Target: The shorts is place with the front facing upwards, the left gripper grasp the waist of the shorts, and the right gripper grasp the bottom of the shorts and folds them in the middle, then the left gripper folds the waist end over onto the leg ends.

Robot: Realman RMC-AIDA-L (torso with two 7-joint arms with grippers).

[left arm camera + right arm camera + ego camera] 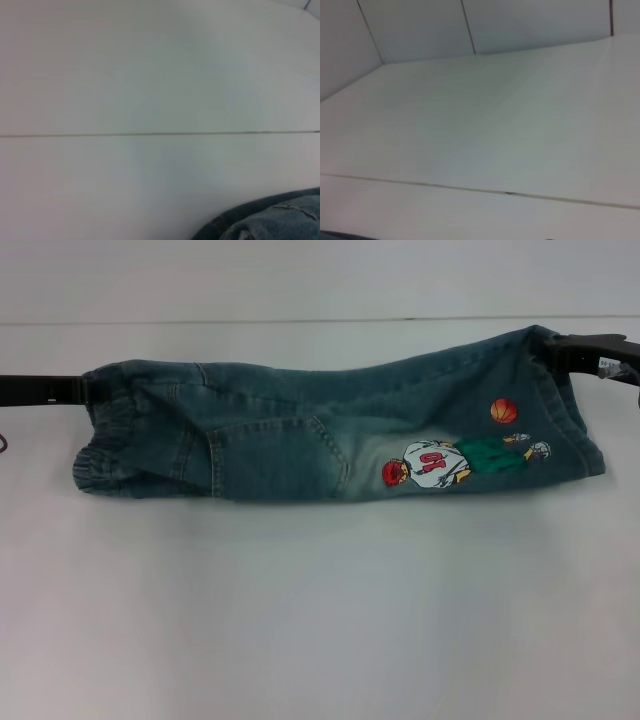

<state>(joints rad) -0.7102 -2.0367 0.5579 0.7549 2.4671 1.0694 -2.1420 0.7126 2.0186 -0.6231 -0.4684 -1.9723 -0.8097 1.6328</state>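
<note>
The shorts (300,430) lie folded lengthwise in a long band across the white table (320,620). The gathered waist (100,455) is at the left. The leg ends (585,440) are at the right, close to the cartoon print (450,460). My left gripper (92,390) reaches in from the left edge on its black bracket and is shut on the waist's far corner. My right gripper (552,345) is shut on the bottom of the shorts at the far right corner, where the denim peaks up. A patch of denim (270,220) shows in the left wrist view.
A thin seam (300,320) crosses the white surface behind the shorts. White wall panels (420,30) rise beyond the table in the right wrist view. Bare white tabletop stretches in front of the shorts.
</note>
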